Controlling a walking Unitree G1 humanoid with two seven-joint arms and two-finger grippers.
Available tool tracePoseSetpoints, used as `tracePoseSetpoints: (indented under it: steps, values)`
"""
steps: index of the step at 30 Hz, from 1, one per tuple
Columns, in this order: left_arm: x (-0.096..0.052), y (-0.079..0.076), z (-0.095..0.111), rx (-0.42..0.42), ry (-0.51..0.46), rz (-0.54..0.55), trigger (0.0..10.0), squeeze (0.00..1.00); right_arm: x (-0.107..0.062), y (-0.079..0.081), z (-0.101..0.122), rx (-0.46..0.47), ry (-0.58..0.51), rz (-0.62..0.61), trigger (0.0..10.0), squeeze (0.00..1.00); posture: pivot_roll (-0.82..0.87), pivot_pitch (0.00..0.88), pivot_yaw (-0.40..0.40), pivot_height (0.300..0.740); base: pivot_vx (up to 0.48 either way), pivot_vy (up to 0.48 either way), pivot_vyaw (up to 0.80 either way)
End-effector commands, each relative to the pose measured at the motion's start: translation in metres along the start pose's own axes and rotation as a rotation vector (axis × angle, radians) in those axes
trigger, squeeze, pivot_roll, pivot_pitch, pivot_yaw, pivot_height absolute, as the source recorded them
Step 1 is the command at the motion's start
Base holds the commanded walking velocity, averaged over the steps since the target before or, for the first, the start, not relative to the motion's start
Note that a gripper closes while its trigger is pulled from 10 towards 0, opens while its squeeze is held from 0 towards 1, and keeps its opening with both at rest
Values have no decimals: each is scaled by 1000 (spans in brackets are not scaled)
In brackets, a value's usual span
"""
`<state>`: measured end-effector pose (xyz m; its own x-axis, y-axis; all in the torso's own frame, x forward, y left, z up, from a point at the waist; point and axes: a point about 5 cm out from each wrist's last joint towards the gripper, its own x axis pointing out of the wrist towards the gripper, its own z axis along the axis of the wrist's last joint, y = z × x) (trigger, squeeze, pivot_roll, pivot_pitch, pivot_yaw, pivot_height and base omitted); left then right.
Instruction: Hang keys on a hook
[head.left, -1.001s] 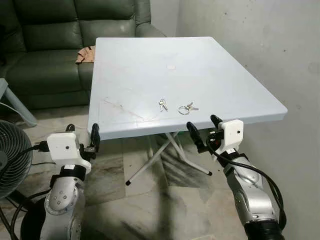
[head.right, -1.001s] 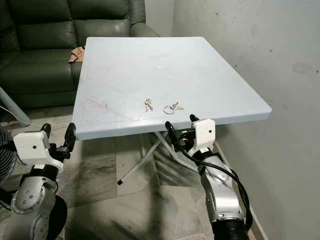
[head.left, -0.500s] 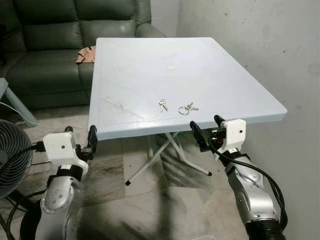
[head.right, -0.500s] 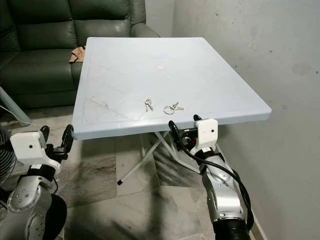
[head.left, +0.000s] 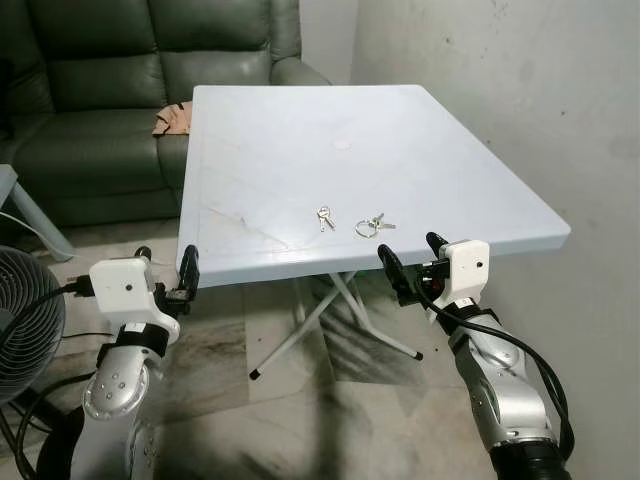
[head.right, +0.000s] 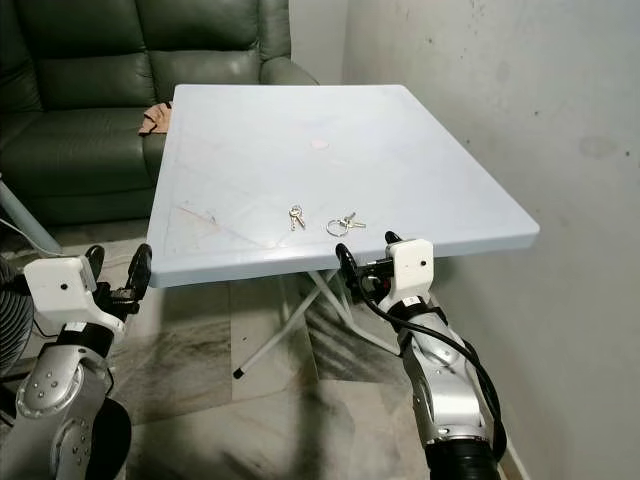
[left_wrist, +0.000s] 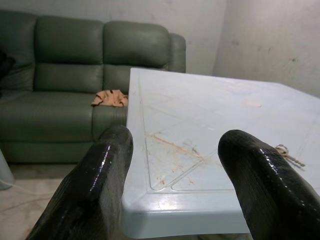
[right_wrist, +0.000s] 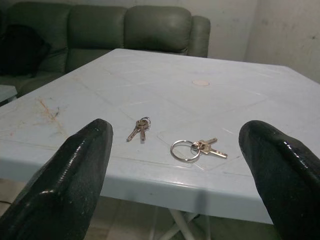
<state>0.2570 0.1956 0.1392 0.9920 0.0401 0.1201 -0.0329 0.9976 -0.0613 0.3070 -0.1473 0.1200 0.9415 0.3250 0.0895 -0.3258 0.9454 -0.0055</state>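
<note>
Two key sets, small keys (head.left: 323, 215) and ringed keys (head.left: 371, 224), near surface (head.left: 300, 130) edge; right claw (head.left: 412, 258) and left claw (head.left: 163, 268) apparently open, empty.

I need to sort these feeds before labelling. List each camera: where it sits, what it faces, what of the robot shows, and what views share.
Left eye view: on the head, looking forward and down at the table; both arms, left hand, right hand.
Right eye view: same head, same scene, slightly shifted.
Left wrist view: looks along two open fingers at the table's corner and the sofa.
Right wrist view: looks along open fingers at the keys on a ring and the smaller keys.
Shared: table, keys, sofa.
</note>
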Motion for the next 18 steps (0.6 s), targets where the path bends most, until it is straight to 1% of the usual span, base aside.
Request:
tracePoseSetpoints:
  steps: [1,4,18]
  values:
    - [2,-2,-2,4,16,-20,10000,0,1,0,0,-10,3,6,10000,0,-104,0,-48,740,274,0,0]
    - [2,-3,-2,4,16,-25,10000,0,1,1,-1,-23,10,14,10000,0,-103,0,-49,740,271,0,0]
    - [2,-5,-2,5,19,-33,10000,0,2,2,-3,-24,21,25,10000,0,-98,0,-51,740,284,0,0]
